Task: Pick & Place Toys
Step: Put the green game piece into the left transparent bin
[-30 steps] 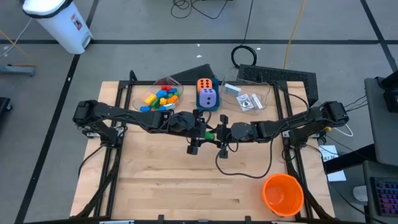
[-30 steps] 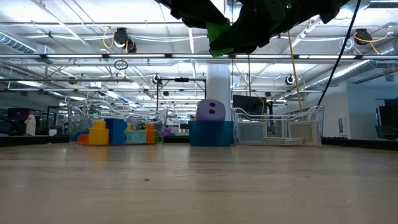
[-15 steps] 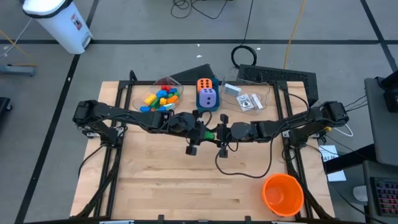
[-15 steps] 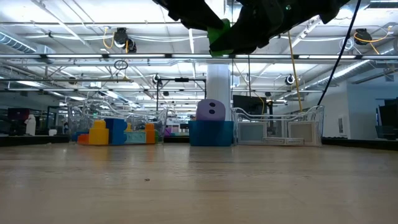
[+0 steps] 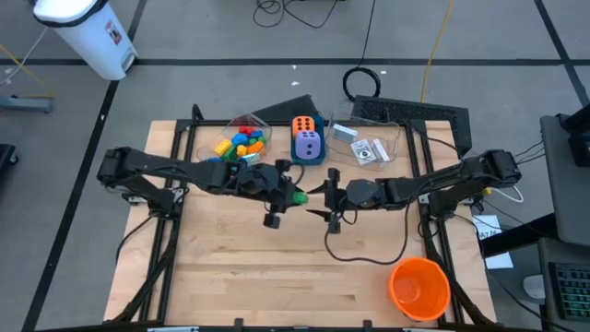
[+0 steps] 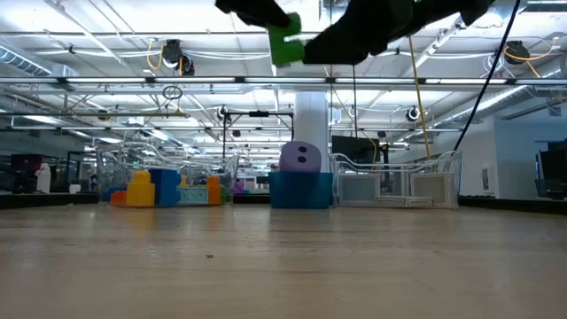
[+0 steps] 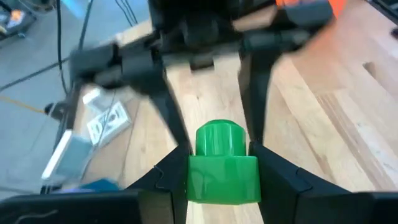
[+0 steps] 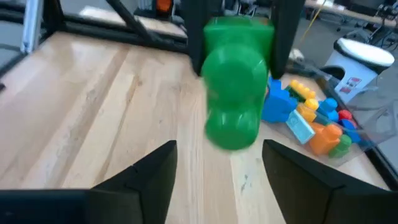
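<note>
**Operator:** Currently, which gripper is carrying the green brick [image 5: 298, 196]?

**Technician:** The left gripper [image 7: 222, 167] is clamping it between both fingers [image 7: 163, 180], above the middle of the wooden table [image 5: 249, 277]. In the low view the brick [image 6: 284, 44] is hanging high over the tabletop, touching nothing below.

**Operator:** And what is the right gripper [image 5: 324, 194] doing?

**Technician:** It is facing the left one just beside the brick, its fingers [image 8: 149, 171] spread wide and gripping nothing.

**Operator:** Where are the other toys sitting?

**Technician:** The coloured bricks [image 5: 239, 145] are lying in a clear tub [image 5: 207, 138] at the table's far edge. The orange die [image 5: 304, 125] and the purple die [image 5: 309, 145] are sitting in the blue box [image 5: 310, 159] beside it, and the white cards [image 5: 366, 151] are lying in the next clear tub [image 5: 398, 140].
</note>
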Action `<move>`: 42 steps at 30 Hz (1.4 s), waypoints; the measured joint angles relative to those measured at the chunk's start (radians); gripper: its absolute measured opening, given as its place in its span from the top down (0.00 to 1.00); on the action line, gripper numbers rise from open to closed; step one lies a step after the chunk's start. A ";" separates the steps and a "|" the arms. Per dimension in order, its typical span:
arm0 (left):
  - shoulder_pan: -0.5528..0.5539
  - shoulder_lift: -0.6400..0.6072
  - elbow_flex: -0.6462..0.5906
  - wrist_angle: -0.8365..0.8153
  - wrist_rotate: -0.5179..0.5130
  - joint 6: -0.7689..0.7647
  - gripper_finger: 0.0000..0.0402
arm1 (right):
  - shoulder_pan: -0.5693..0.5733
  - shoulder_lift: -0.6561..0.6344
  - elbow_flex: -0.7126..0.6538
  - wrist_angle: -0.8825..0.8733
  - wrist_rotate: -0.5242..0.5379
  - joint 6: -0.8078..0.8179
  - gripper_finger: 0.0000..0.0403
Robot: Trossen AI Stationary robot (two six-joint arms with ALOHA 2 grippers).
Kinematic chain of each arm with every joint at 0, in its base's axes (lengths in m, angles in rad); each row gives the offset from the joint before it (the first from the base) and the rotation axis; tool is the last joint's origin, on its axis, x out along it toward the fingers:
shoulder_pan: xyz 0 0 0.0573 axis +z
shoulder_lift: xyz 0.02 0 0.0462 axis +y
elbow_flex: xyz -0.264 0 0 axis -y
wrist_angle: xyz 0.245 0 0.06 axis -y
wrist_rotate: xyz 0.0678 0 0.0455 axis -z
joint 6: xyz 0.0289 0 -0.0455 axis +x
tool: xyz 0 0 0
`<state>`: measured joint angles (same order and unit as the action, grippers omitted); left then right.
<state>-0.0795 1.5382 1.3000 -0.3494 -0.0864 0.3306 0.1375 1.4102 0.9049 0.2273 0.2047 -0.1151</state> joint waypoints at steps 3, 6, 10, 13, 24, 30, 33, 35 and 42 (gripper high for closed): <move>0.001 -0.052 0.000 -0.061 -0.029 -0.018 0.66 | 0.000 -0.035 -0.001 -0.008 -0.001 -0.002 0.41; 0.008 -0.112 0.000 -0.165 -0.074 -0.048 0.66 | 0.001 -0.066 0.001 -0.043 -0.001 -0.001 0.38; 0.025 -0.194 -0.002 -0.288 -0.076 -0.100 0.66 | 0.002 -0.075 0.000 -0.081 0.000 0.022 0.37; 0.040 -0.262 -0.032 -0.332 -0.085 -0.130 0.66 | 0.002 -0.073 -0.002 -0.079 0.000 0.036 0.37; 0.157 -0.598 -0.423 -0.091 -0.133 -0.183 0.66 | -0.002 -0.066 -0.177 0.245 0.006 0.049 0.37; 0.294 -0.745 -0.696 0.192 -0.134 -0.206 0.66 | -0.014 -0.066 -0.234 0.367 0.007 0.051 0.37; 0.366 -0.775 -0.808 0.349 -0.134 -0.206 0.66 | -0.019 -0.066 -0.238 0.376 0.007 0.061 0.37; 0.413 -0.775 -0.868 0.464 -0.135 -0.215 0.66 | -0.020 -0.066 -0.238 0.377 0.007 0.076 0.37; 0.557 -0.717 -1.017 0.733 -0.134 -0.278 0.66 | -0.020 -0.066 -0.238 0.382 0.007 0.077 0.37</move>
<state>0.4777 0.8217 0.2833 0.3839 -0.2207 0.0523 0.1173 1.3437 0.6666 0.6098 0.2119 -0.0380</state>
